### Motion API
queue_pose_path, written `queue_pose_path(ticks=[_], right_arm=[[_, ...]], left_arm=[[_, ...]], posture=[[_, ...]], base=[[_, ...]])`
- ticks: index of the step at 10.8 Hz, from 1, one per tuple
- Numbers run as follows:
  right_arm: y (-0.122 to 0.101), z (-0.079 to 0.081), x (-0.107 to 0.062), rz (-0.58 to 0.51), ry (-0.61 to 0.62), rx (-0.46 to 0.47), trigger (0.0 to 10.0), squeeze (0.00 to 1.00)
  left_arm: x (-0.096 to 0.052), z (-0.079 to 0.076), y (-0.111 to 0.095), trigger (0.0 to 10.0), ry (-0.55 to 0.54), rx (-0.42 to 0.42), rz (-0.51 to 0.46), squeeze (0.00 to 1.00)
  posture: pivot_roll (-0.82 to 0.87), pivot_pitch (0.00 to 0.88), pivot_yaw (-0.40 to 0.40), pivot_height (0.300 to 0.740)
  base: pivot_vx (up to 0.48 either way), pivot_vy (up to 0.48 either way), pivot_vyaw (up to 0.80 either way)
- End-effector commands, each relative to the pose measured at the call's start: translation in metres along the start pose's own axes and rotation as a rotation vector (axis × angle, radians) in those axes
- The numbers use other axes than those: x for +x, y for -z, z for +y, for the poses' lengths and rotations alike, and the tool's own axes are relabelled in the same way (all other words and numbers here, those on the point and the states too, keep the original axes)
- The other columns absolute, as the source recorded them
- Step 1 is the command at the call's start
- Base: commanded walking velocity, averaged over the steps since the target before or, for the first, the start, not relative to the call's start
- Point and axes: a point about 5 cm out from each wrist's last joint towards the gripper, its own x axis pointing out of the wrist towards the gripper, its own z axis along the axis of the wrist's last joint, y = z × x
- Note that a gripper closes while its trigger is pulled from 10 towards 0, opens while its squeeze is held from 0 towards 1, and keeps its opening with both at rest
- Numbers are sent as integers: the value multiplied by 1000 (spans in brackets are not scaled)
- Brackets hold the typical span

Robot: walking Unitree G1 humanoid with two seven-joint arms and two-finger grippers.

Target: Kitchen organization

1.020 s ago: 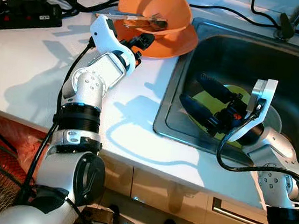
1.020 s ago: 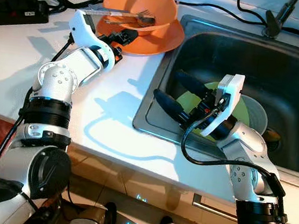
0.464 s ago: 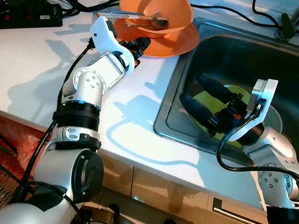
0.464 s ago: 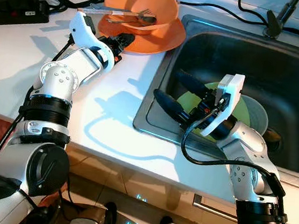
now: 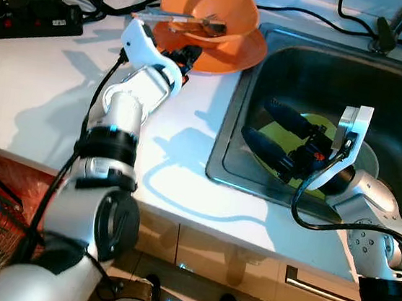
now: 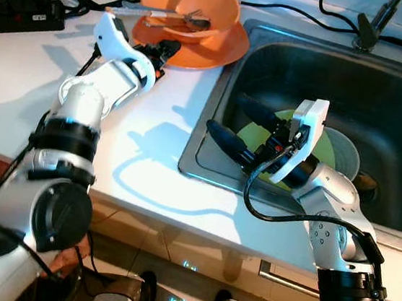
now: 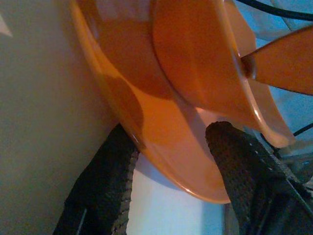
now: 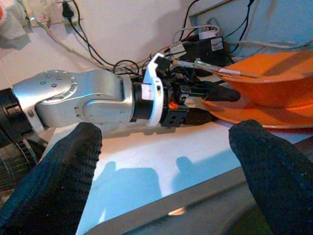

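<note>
Left wrist view: orange plate [image 7: 166, 147] rim between spread jaws, bowl [image 7: 195, 73] above

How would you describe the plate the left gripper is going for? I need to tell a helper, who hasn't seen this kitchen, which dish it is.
Start at the steel sink set in the white counter. On the counter just past the sink's far-left corner lies an orange plate with an orange bowl holding cutlery on top; the left gripper straddles its rim. It is the flat orange dish under the bowl, unlike the green plate inside the sink.

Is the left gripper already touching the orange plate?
Cannot tell. In the left wrist view the left gripper has its jaws open around the plate rim, but neither contact nor a gap shows plainly.
</note>
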Motion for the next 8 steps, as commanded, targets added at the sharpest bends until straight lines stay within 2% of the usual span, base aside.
queue_pose_path(ticks=[1,2,8], right_arm=[[-6,3,1,3,-30,-22,10000,0],[-6,3,1,3,-30,-22,10000,0],[-5,3,2,-1,-26,-21,10000,0]], left_arm=[[3,16,19,9294,-70,-5,76,0],[4,15,20,0,-68,-6,75,0],[6,14,19,0,-62,-1,75,0]], posture=[[73,254,-8,740],[73,254,-8,740],[77,253,-4,740]], base=[[0,0,0],[0,0,0],[0,0,0]])
